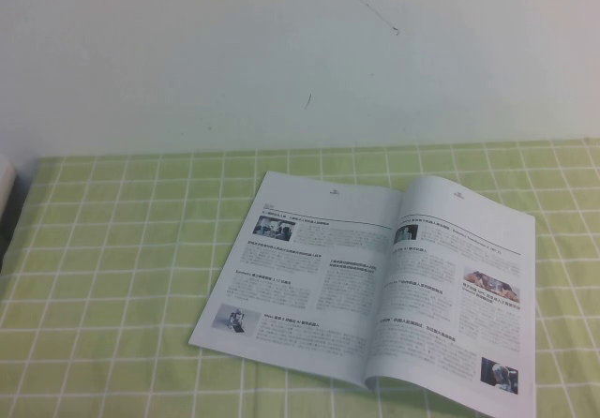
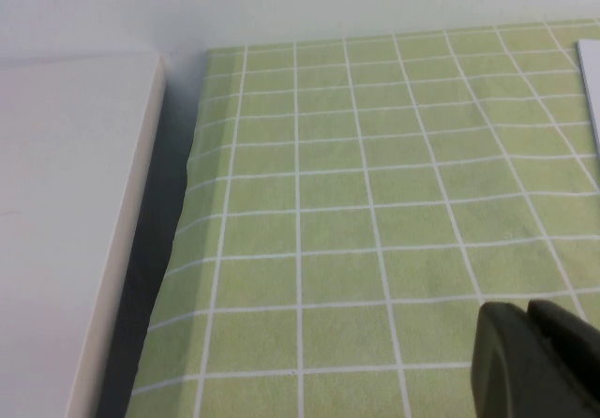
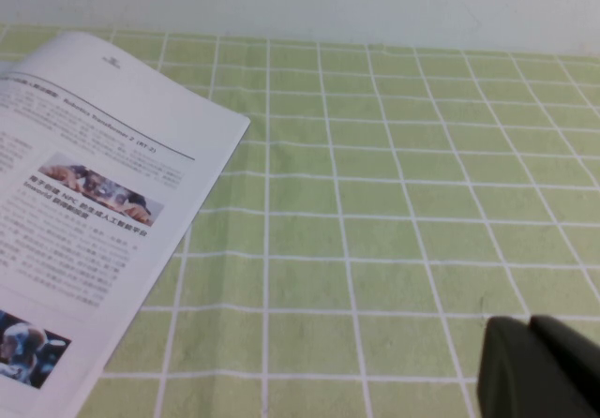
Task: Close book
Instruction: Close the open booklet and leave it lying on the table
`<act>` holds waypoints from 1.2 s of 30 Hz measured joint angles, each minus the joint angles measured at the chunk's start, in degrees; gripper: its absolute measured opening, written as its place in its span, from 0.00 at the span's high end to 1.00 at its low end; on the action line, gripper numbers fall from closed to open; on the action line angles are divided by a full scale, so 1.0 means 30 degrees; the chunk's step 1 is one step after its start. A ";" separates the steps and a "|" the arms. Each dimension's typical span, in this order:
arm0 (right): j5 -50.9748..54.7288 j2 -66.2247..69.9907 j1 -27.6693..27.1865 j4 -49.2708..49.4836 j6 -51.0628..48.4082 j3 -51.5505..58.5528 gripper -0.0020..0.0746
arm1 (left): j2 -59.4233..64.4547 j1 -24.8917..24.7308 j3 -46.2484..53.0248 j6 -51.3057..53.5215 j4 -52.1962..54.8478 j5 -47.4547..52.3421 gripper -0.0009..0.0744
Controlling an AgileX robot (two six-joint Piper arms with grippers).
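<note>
An open book (image 1: 375, 287) with printed text and small photos lies flat on the green checked cloth (image 1: 122, 249), right of centre, its spine running front to back. Neither arm appears in the high view. My left gripper (image 2: 528, 311) hovers over bare cloth far to the left of the book, whose corner (image 2: 591, 90) only just shows; its black fingers are shut with nothing between them. My right gripper (image 3: 530, 325) hangs above bare cloth to the right of the book's right page (image 3: 84, 212), also shut and holding nothing.
A white flat board (image 2: 66, 202) lies beyond the cloth's left edge, with a dark gap (image 2: 155, 277) between them. The white wall (image 1: 300, 52) rises just behind the table. Bare cloth lies on both sides of the book.
</note>
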 joint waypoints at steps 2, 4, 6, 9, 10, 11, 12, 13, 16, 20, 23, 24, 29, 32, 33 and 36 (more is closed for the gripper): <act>0.0000 0.0000 0.0000 0.0000 0.0000 0.0000 0.98 | 0.0000 0.0000 0.0000 0.0000 0.0000 0.0000 0.99; 0.0000 0.0000 0.0000 0.0000 0.0000 0.0000 0.98 | 0.0000 0.0000 0.0000 0.0000 0.0000 0.0000 0.99; 0.0000 0.0000 0.0000 0.0000 0.0000 0.0000 0.98 | 0.0000 0.0000 0.0000 0.0000 0.0000 0.0000 0.99; 0.0000 0.0000 0.0000 0.0000 0.0000 0.0000 0.98 | 0.0000 0.0000 0.0000 0.0000 0.0000 0.0000 0.99; 0.0000 0.0000 0.0000 0.0000 0.0000 0.0000 0.98 | 0.0000 0.0000 0.0000 0.0000 0.0000 0.0000 0.99; 0.0000 0.0000 0.0000 0.0000 0.0000 0.0000 0.98 | 0.0000 0.0000 0.0000 0.0000 0.0000 0.0000 0.99; 0.0000 0.0000 0.0000 0.0000 0.0000 0.0000 0.98 | 0.0000 0.0000 0.0000 0.0000 0.0000 0.0000 0.99; 0.0000 0.0000 0.0000 0.0000 0.0000 0.0000 0.98 | 0.0000 0.0000 0.0000 0.0000 0.0000 0.0000 0.99; 0.0000 0.0000 0.0000 0.0000 0.0000 0.0000 0.98 | 0.0000 0.0000 0.0000 0.0000 0.0000 0.0000 0.99; 0.0000 0.0000 0.0000 0.0000 0.0000 0.0000 0.98 | 0.0000 0.0000 0.0000 0.0000 0.0000 0.0000 0.99; 0.0000 0.0000 0.0000 0.0000 0.0000 0.0000 0.98 | 0.0000 0.0000 0.0000 0.0000 0.0000 0.0000 0.99; 0.0000 0.0000 0.0000 0.0000 0.0000 0.0000 0.98 | 0.0000 0.0000 0.0000 0.0000 0.0000 0.0000 0.99; 0.0000 0.0000 0.0000 0.0000 0.0000 0.0000 0.98 | 0.0000 0.0000 0.0000 0.0000 0.0000 0.0000 0.99; 0.0000 0.0000 0.0000 0.0000 0.0000 0.0000 0.98 | 0.0000 0.0000 0.0000 0.0000 0.0000 0.0000 0.99; 0.0000 0.0000 0.0000 0.0000 0.0000 0.0000 0.98 | 0.0000 0.0000 0.0000 0.0000 0.0000 0.0000 0.99; -0.0232 0.0000 0.0000 0.0000 0.0000 0.0038 0.98 | 0.0000 0.0000 0.0000 0.0000 0.0000 0.0000 0.99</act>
